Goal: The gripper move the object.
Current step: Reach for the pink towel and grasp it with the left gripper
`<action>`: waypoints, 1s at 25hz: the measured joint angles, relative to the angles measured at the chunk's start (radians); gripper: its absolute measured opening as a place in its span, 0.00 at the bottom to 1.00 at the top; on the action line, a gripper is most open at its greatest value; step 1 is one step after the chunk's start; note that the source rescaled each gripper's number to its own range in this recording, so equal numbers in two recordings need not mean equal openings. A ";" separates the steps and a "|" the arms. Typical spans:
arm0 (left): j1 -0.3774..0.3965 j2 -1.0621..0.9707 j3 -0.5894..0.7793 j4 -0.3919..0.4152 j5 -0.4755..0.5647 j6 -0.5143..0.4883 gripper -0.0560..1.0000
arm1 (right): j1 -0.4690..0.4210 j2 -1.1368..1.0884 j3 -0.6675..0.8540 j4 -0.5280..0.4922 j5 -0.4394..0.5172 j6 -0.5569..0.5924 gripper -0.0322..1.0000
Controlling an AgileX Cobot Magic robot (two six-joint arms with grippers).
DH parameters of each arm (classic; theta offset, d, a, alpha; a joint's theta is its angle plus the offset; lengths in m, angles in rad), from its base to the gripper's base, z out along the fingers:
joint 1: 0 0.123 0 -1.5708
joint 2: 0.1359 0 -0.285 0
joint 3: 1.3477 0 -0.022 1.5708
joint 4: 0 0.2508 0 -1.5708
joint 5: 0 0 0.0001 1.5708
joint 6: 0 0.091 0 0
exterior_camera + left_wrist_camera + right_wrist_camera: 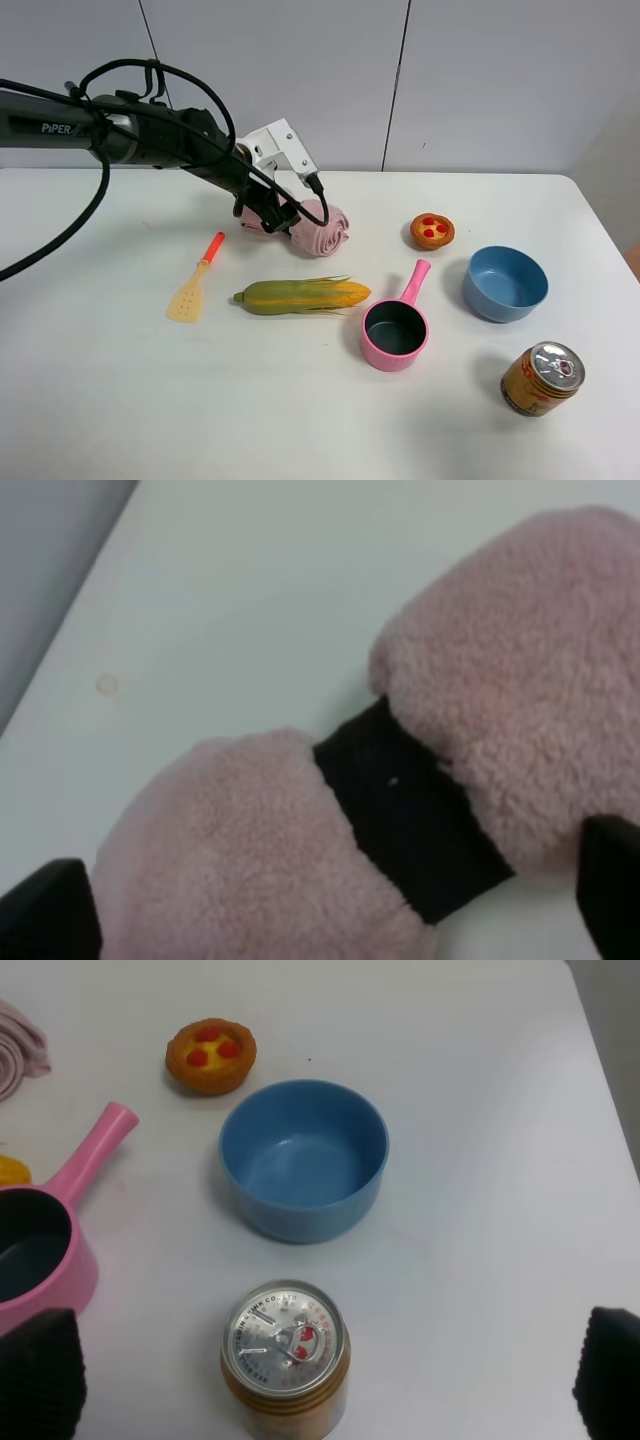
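The dusty-pink rolled towel (322, 232) with a black band (405, 815) lies on the white table at the back, left of centre. My left gripper (278, 215) is down over its middle. In the left wrist view the towel (520, 700) fills the frame and the left gripper (330, 910) is open, its black fingertips (45, 915) wide apart on either side of the roll. The right gripper (325, 1375) is open and empty above the table's right side, out of the high view. A towel end shows in the right wrist view (20, 1050).
A corn cob (303, 296) and an orange spatula (195, 285) lie in front of the towel. A pink saucepan (395, 330), blue bowl (505, 283), small tart (432, 231) and drink can (541, 378) stand to the right.
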 joint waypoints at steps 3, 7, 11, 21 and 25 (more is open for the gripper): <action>0.000 0.012 -0.002 0.075 0.000 0.020 0.94 | 0.000 0.000 0.000 0.000 0.000 0.000 1.00; 0.000 0.042 -0.002 0.197 -0.017 0.088 0.94 | 0.000 0.000 0.000 0.000 0.000 0.000 1.00; 0.000 0.060 -0.002 0.260 -0.070 0.152 0.94 | 0.000 0.000 0.000 0.000 0.000 0.000 1.00; 0.022 0.083 -0.002 0.271 -0.165 0.197 0.94 | 0.000 0.000 0.000 0.000 0.000 0.000 1.00; 0.025 0.111 -0.002 0.273 -0.168 0.197 0.93 | 0.000 0.000 0.000 0.000 0.000 0.000 1.00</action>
